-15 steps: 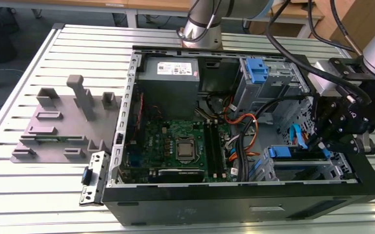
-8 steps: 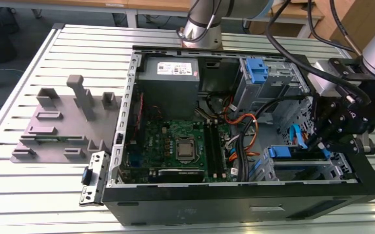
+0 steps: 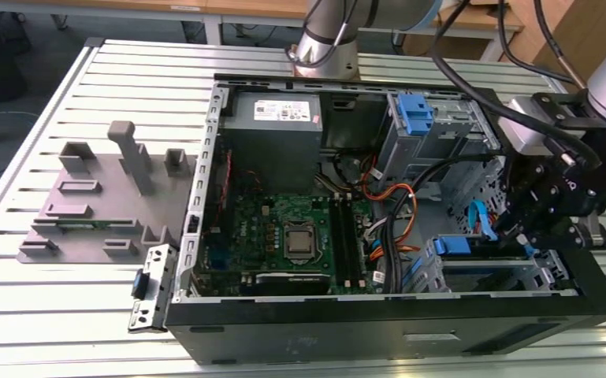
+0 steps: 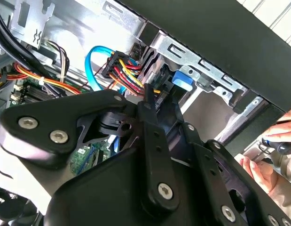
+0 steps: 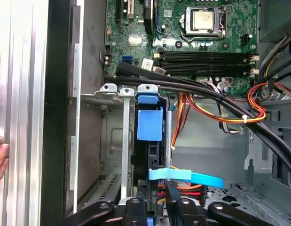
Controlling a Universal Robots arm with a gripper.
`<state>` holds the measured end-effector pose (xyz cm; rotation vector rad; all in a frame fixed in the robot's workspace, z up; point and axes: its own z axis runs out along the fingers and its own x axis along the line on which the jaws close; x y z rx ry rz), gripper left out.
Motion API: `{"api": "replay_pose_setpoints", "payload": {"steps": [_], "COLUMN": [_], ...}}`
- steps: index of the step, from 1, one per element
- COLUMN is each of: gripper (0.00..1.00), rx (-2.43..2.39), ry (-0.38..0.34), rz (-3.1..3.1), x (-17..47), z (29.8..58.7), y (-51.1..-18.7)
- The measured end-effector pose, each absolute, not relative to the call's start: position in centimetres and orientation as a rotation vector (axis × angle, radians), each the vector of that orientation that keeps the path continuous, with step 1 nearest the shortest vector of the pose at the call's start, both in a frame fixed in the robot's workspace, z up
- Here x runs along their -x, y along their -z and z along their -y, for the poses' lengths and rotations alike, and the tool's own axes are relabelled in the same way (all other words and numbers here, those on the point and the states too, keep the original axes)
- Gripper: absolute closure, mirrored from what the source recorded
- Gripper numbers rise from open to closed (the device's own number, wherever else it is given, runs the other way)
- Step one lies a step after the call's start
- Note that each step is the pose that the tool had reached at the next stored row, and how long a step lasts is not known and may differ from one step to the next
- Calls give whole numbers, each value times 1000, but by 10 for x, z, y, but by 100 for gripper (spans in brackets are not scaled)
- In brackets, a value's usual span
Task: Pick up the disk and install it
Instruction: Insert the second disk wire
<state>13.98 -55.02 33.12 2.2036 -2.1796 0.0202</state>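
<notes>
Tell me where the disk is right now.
The disk stands on edge in the metal drive cage beside the motherboard, close to the gripper in the first wrist view, on the exterior view's right.

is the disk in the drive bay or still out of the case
In. The disk stands on edge inside the drive cage, blue rail showing, with the gripper right at its end.

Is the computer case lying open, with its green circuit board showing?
Yes: in the exterior view the computer case lies open-side up, its green circuit board exposed.
</notes>
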Motion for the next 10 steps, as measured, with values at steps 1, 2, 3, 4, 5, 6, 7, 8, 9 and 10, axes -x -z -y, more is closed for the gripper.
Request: {"api": "replay_pose_setpoints", "payload": {"steps": [1,2,3,4,5,6,7,8,9,10], "gripper": [70,70,70,70,70,70,70,70,70,70], "rx": [-2204,-2204,-2204,-2204,-2204,-2204,-2204,-2203,-2204,-2204], "ry": [-20,-20,-20,-20,-20,-20,-20,-20,-20,-20], "rz": [2180,2180,2180,2180,2180,2180,2180,2180,2180,2180], "x": [-140,-140,-140,-140,-140,-140,-140,-140,-140,-140], "z": [550,550,550,550,550,550,550,550,550,550], "y": [-334,-337,-340,-343,-347,-351,-354,-357,-359,-360]}}
